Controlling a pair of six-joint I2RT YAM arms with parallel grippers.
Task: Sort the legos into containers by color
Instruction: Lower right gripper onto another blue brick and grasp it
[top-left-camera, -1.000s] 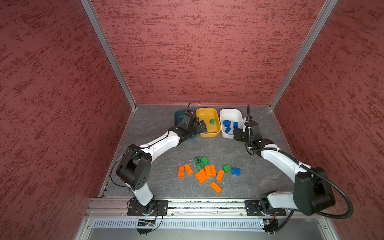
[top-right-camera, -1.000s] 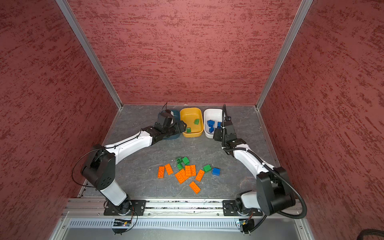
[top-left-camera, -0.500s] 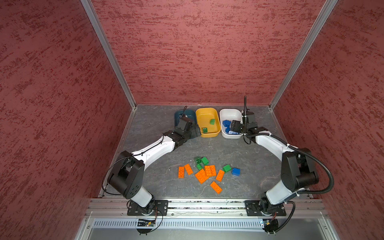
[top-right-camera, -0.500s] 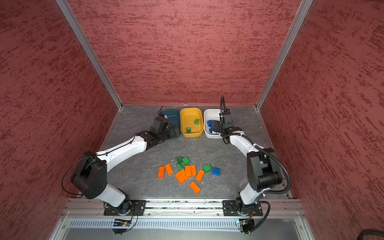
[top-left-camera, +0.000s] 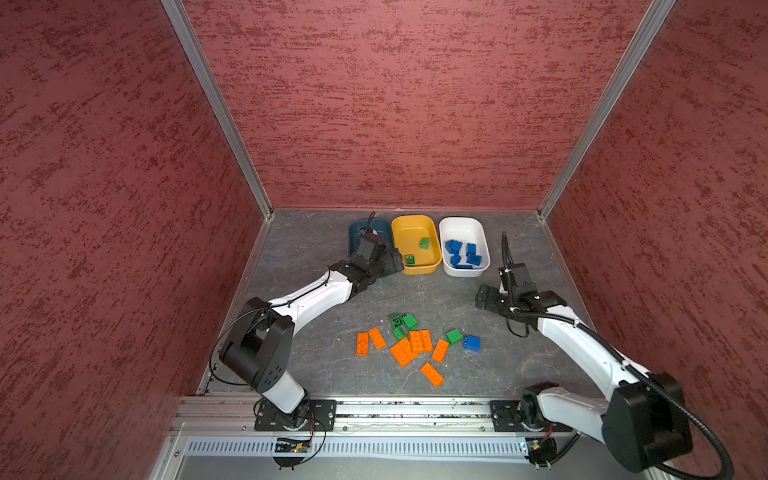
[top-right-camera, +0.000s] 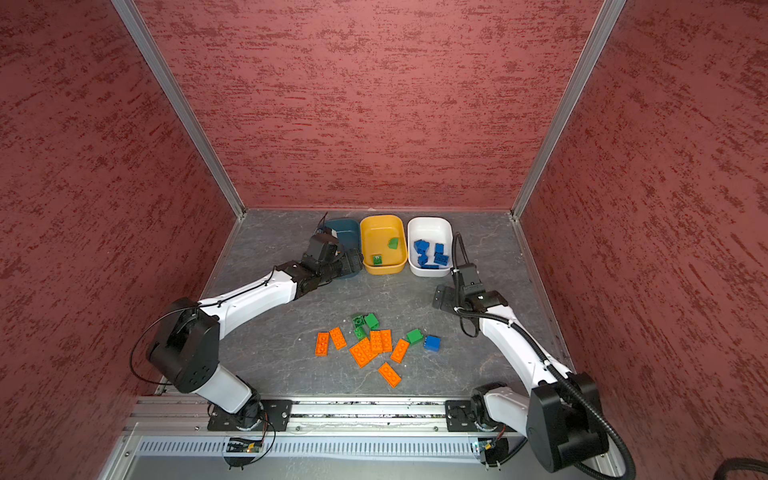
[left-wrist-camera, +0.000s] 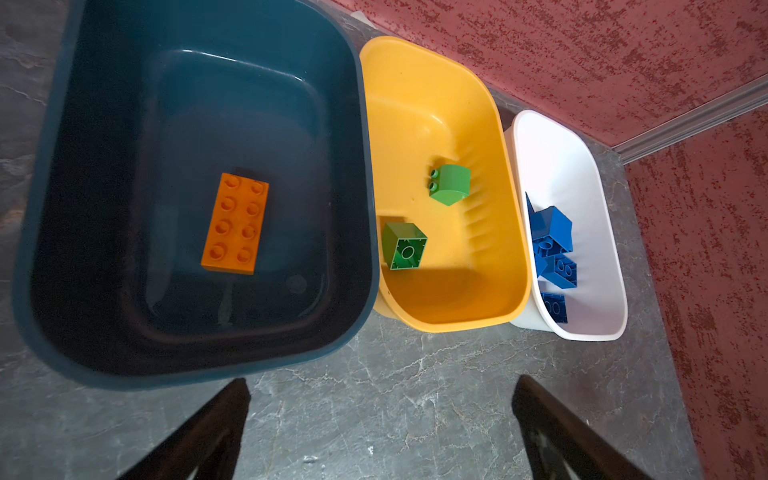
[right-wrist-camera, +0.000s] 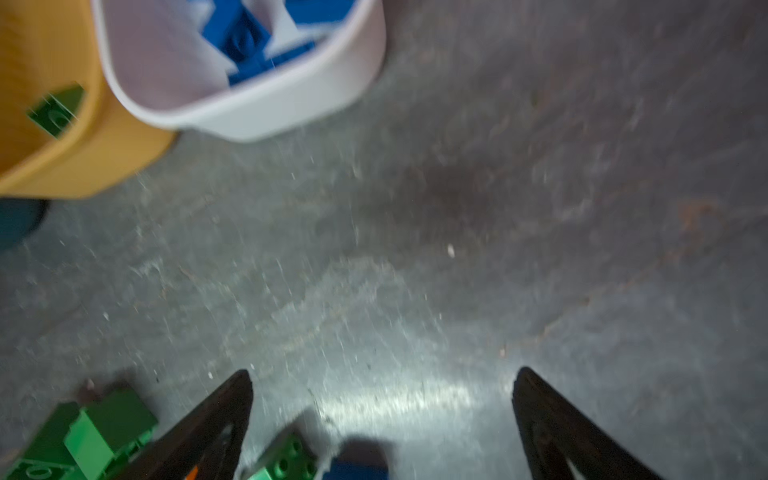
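A grey, marble-veined desk (top-left-camera: 332, 257) floors a booth with rough red walls (top-left-camera: 395, 104) at 9, 12 and 3 o'clock. An aluminium rail (top-left-camera: 395, 409) at 6 o'clock carries both arm bases. At 12 o'clock the containers stand side by side: a teal tub (top-left-camera: 380, 229), a yellow tub (top-left-camera: 409, 232) and a white tub (top-left-camera: 463, 228). The teal tub holds one orange plate (left-wrist-camera: 235, 223), the yellow tub two green blocks (left-wrist-camera: 451, 183) and the white tub a heap of blue blocks (top-left-camera: 463, 253). The other legos lie loose between the centre and 6 o'clock: loose orange plates (top-left-camera: 402, 352), loose green blocks (top-left-camera: 404, 323) and a lone blue block (top-left-camera: 472, 344) at the pile's 3 o'clock side.

The left arm (top-left-camera: 316, 293) reaches from 7 o'clock to the teal tub. In both top views its wrist covers that tub's 6 o'clock half. The left jaws stand spread, holding nothing, over bare desk just short of the tub's rim. The right wrist view is smeared, and the bricks in it are cut off at the picture's edge. The blue heap is too tangled to count. The right jaws are spread wide, holding nothing, above bare desk at 3 o'clock.

Half a second ago the right arm (top-left-camera: 582, 345) was at the white tub. It has since drawn back clear of it. The left arm is about where it was, and the loose pile lies unchanged.
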